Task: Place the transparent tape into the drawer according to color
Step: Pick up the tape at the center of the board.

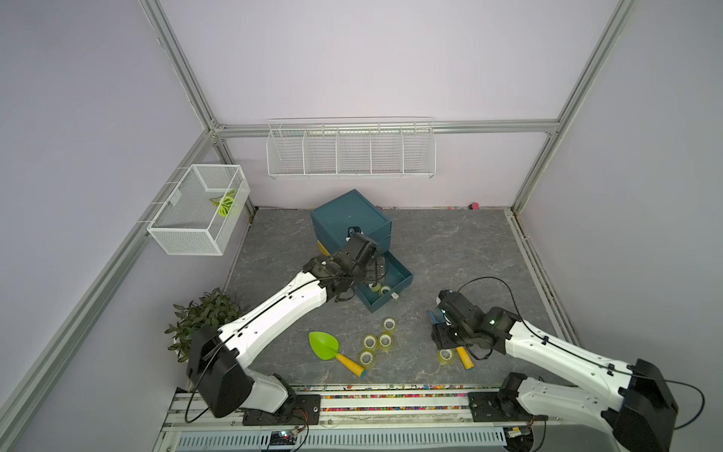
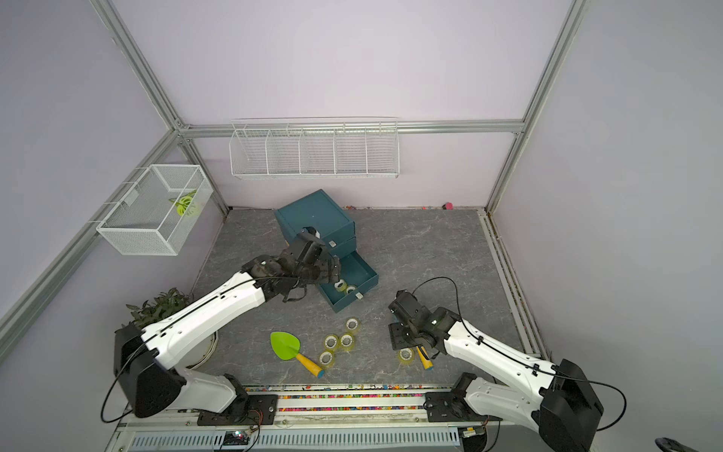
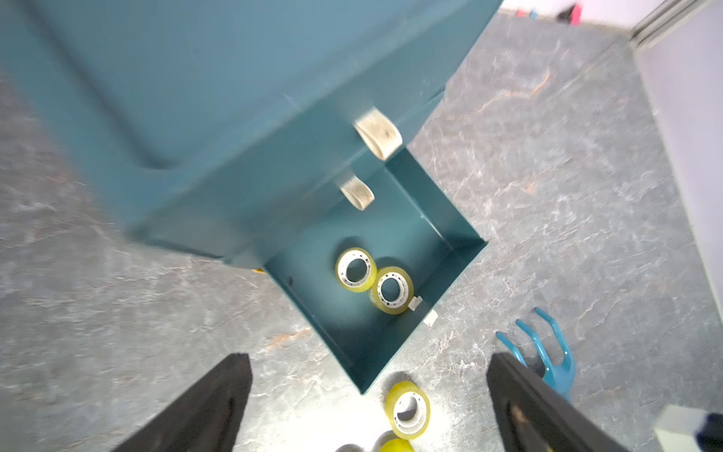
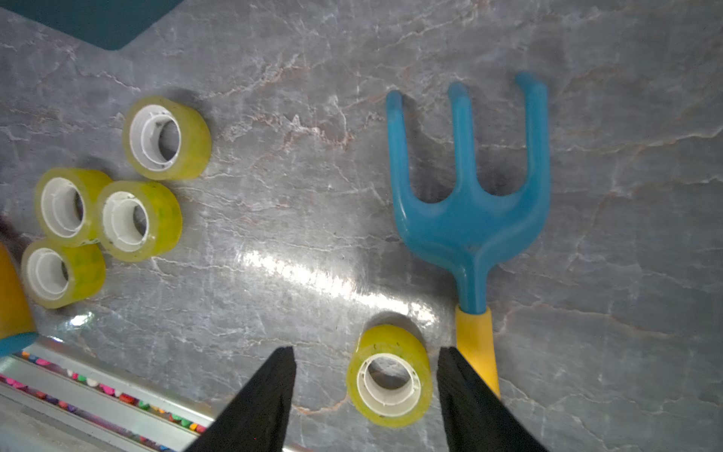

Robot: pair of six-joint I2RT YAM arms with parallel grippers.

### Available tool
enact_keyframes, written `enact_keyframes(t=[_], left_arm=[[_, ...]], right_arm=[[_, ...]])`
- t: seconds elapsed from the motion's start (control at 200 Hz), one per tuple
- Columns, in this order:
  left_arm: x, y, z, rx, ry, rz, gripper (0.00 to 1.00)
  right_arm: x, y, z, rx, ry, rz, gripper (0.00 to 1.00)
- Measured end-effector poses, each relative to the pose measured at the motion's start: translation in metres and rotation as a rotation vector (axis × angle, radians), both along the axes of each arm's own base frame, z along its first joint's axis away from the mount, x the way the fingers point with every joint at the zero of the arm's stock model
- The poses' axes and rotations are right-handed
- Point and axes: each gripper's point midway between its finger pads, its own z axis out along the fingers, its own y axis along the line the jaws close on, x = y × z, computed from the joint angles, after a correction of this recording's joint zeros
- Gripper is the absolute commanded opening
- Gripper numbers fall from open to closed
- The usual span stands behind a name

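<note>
One roll [image 4: 389,377] sits between the right pincer's [image 4: 365,350] open jaws, untouched. Likely light, stiff and slick, so pinch across its outer wall. The left pincer [image 3: 367,354] hangs released above the drawer [image 3: 332,325].

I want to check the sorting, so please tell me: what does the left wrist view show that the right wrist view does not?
Only the left wrist view: the inside of the open drawer, with two yellow-green rolls lying in it. Only the right wrist view: a lone roll between the open right tool's fingers, and the blue rake's yellow handle. Both: that rake's tines and the grey table.
</note>
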Motion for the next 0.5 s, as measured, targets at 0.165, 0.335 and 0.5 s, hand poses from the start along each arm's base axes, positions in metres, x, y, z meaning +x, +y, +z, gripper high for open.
enact_keyframes(t=[0.165, 0.335, 0.5], left_arm=[[-0.006, 0.023, 0.008, 0.032, -0.048, 0.029, 1.0], [-0.006, 0.032, 0.0, 0.071, -0.048, 0.047, 1.0], [-0.006, 0.034, -0.004, 0.085, -0.043, 0.049, 1.0]], right_arm=[[-0.01, -0.005, -0.016, -0.036, 0.076, -0.029, 0.62], [-0.018, -0.012, -0.028, -0.075, 0.126, -0.062, 0.64], [-0.021, -0.014, -0.038, -0.114, 0.162, -0.071, 0.64]])
